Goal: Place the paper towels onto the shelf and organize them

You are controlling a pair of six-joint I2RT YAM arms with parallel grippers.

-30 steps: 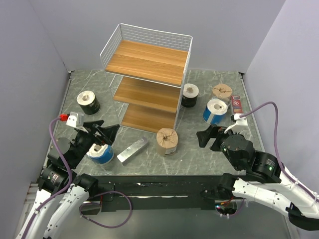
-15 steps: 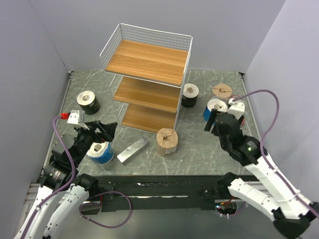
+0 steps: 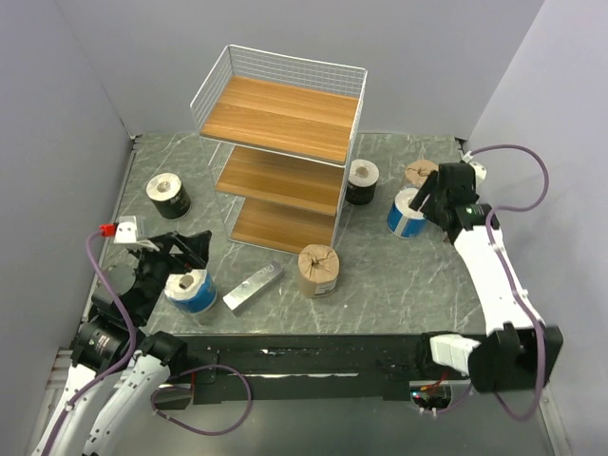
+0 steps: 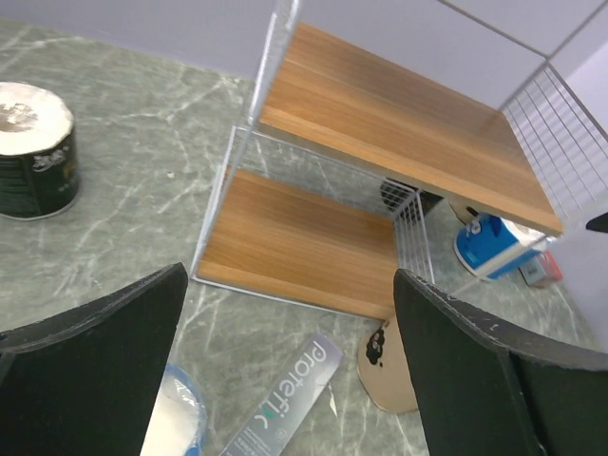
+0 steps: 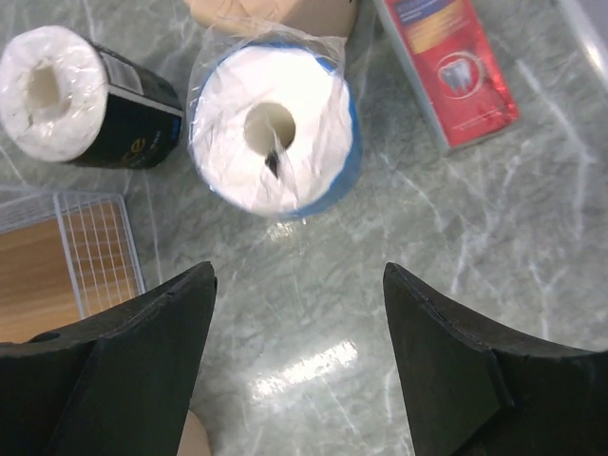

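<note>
Right wrist view is looking straight down on a blue-wrapped paper towel roll (image 5: 273, 128) standing upright, core hole facing up, just ahead of the right gripper (image 5: 297, 271), whose fingers are standing wide apart and holding nothing. A black roll (image 5: 81, 95) is sitting near it on the side of the shelf (image 5: 38, 275), a brown roll (image 5: 275, 14) just beyond, a red box (image 5: 446, 66) opposite. The left gripper (image 3: 190, 249), also wide and holding nothing, is hovering by a second blue roll (image 3: 193, 290). No roll is resting on the shelf yet.
</note>
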